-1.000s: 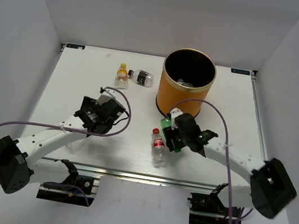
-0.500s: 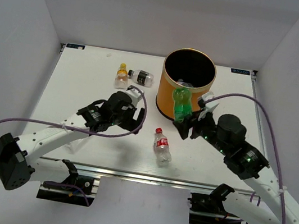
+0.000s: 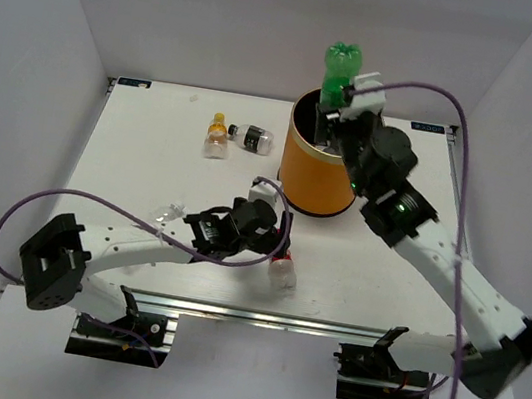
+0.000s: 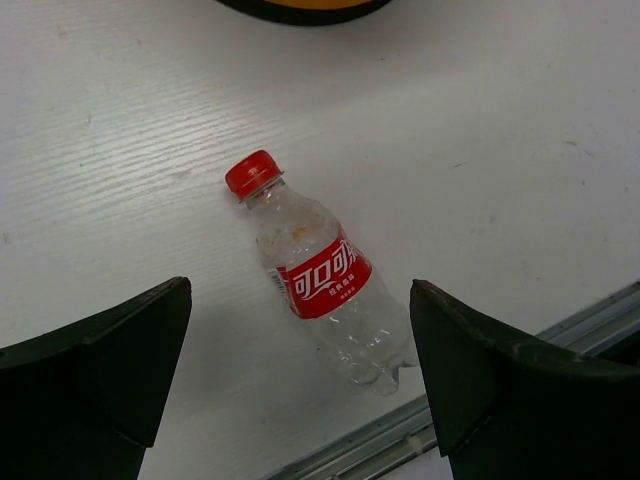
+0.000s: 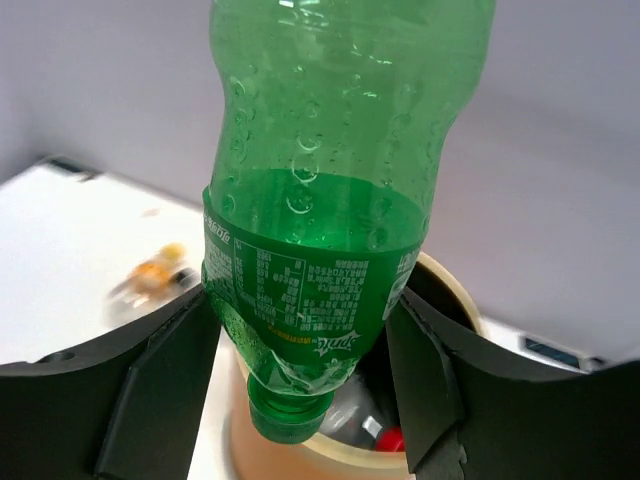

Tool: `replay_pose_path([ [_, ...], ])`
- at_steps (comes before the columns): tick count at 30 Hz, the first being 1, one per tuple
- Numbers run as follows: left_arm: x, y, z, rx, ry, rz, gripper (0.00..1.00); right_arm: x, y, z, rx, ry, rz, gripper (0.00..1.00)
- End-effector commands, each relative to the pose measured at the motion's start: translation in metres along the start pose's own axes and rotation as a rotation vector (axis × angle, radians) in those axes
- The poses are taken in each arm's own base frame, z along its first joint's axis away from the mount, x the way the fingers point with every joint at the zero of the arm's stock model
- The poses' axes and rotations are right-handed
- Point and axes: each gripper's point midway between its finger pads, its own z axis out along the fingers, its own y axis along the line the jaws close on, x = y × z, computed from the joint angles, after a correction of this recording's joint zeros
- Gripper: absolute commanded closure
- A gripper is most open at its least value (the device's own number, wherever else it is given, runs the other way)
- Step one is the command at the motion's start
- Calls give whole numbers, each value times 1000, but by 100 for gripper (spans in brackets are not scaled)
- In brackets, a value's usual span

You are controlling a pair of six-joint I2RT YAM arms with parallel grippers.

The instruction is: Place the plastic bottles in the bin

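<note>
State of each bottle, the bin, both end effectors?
green bottle: held inverted above bin
red-labelled bottle: lying on table
dark-labelled bottle: lying on side
orange-filled bottle: on table
bin: upright, open
left end effector: open
right end effector: shut on green bottle

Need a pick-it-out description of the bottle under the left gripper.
From the tall orange cylindrical bin, look toward the table's near edge: a small clear plastic bottle lies there under the open left gripper. Its red cap and red label set it apart from the orange-filled bottle and the dark-labelled bottle left of the bin.
</note>
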Motion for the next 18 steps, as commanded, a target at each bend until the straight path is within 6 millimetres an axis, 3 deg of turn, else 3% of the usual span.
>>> replay_pose_path([
  [1, 1, -5, 10, -77, -44, -56, 0, -24, -39, 45, 228, -71, -113, 74],
  [2, 2, -10, 11, -87, -59, -72, 0, -16, -51, 53, 258, -39, -125, 72],
  [3, 4, -11, 12, -105, -58, -84, 0, -8, -48, 71, 249, -14, -127, 72],
  [4, 15, 1, 15, -169, -21, -74, 0, -1, -46, 84, 238, 19, -101, 70],
  [5, 13, 1, 14, -202, -31, -70, 0, 19, -51, 99, 229, 65, -111, 68],
  [7, 29, 14, 12, -281, 10, -71, 0, 38, -49, 110, 210, 135, -113, 63],
  [9, 31, 13, 12, -281, 4, -64, 0, 54, -52, 111, 190, 165, -68, 55],
  [10, 30, 9, 16, -260, -16, -81, 0, 72, -53, 111, 187, 194, -60, 52],
  [14, 33, 1, 22, -205, -10, -74, 0, 104, -50, 106, 141, 244, -32, 41],
  [17, 38, -10, 30, -186, 11, -68, 0, 124, -49, 104, 105, 309, -30, 22],
  [18, 37, -13, 31, -185, 10, -69, 0, 127, -47, 103, 95, 322, -30, 10],
])
